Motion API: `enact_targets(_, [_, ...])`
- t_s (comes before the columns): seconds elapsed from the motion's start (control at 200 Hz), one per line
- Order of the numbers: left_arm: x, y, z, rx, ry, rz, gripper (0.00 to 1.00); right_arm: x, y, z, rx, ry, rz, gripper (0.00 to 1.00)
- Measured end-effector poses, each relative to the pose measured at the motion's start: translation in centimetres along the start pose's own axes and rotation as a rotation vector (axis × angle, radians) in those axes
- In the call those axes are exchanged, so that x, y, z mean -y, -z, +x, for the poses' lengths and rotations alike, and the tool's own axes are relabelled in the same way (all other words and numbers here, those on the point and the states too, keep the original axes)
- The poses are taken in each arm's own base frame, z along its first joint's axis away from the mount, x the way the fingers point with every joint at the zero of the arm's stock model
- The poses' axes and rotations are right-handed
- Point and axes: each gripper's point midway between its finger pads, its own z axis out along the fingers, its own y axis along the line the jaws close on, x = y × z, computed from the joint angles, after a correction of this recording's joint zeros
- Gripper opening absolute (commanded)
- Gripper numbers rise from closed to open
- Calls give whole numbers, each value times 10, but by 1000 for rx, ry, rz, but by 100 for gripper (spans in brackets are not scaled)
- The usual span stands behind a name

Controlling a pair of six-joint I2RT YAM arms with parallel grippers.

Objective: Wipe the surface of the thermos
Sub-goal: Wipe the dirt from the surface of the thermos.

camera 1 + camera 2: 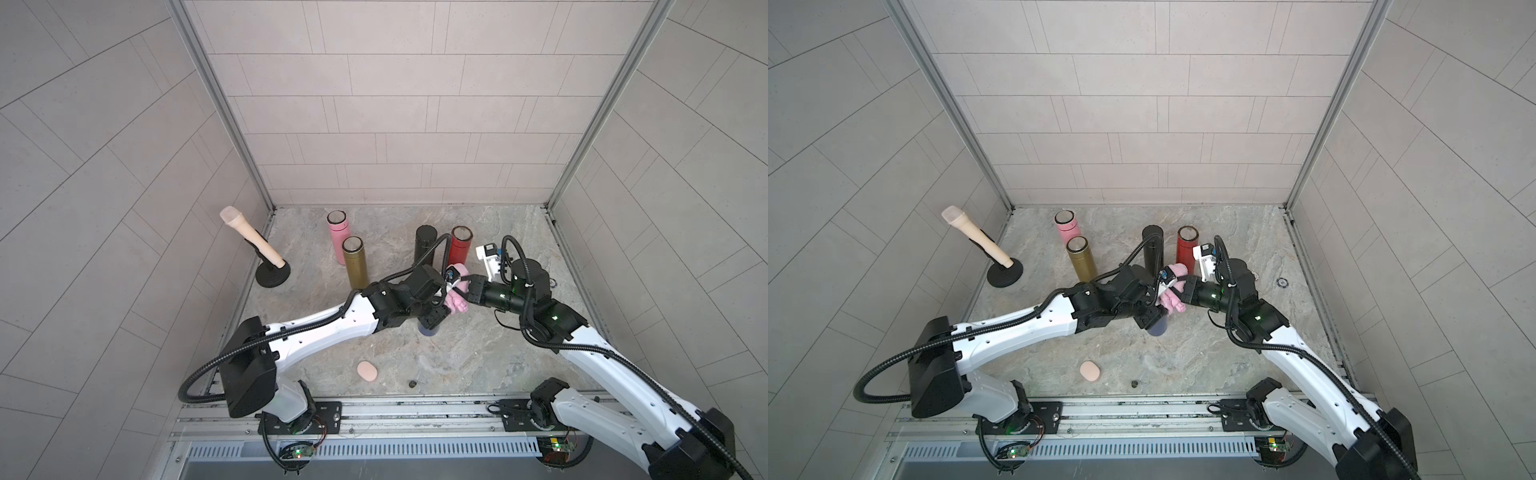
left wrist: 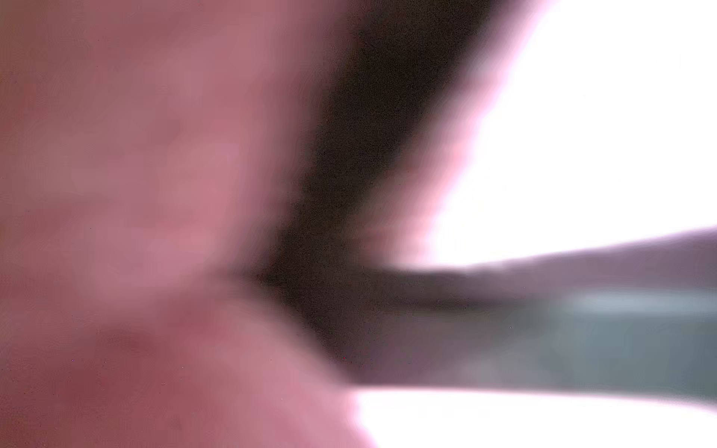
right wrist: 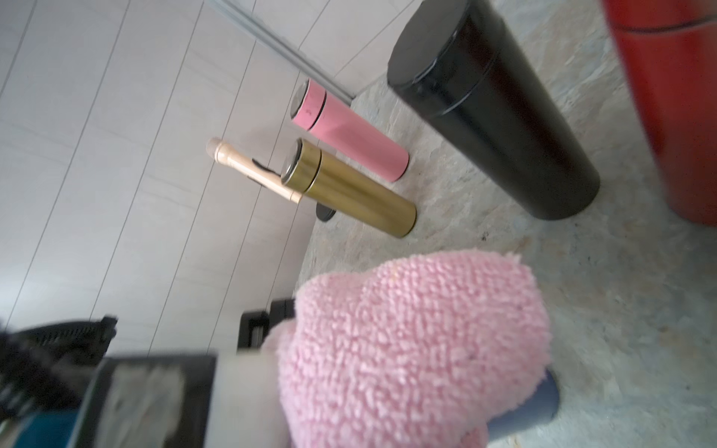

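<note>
A dark blue thermos (image 1: 429, 330) (image 1: 1158, 328) is held mid-table, mostly hidden under my left gripper (image 1: 432, 318) (image 1: 1152, 318), which is shut around its body. Its blue-grey side shows in the right wrist view (image 3: 543, 399) and as a blur in the left wrist view (image 2: 628, 349). My right gripper (image 1: 459, 291) (image 1: 1177, 293) is shut on a fluffy pink cloth (image 1: 455, 301) (image 1: 1171, 301) (image 3: 407, 349). The cloth lies against the thermos just beside the left gripper and fills much of the left wrist view (image 2: 135, 194). The right gripper's fingers are buried in it.
Behind stand a pink thermos (image 1: 338, 235), a gold one (image 1: 355, 262), a black one (image 1: 424, 245) and a red one (image 1: 459, 249). A beige handle on a black base (image 1: 253, 243) leans at the left wall. A peach oval pad (image 1: 367, 371) and a small dark piece (image 1: 412, 383) lie near the front.
</note>
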Motion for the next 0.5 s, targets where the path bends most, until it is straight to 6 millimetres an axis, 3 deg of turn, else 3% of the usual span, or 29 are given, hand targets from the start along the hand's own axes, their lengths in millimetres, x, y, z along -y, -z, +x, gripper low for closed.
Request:
enact_targets(0.12, [-5,-1,-2,24,17,0,70,-7,17,18,-50,22,-13,0])
enact_targets(0.24, [-7,-2,-3,32,21,4,70,-12,21,24,-74,37,-36,0])
enact_targets(0.5, [-6,-5,-5,56,33,34,66,-8,-3,8,-111,17,-42,0])
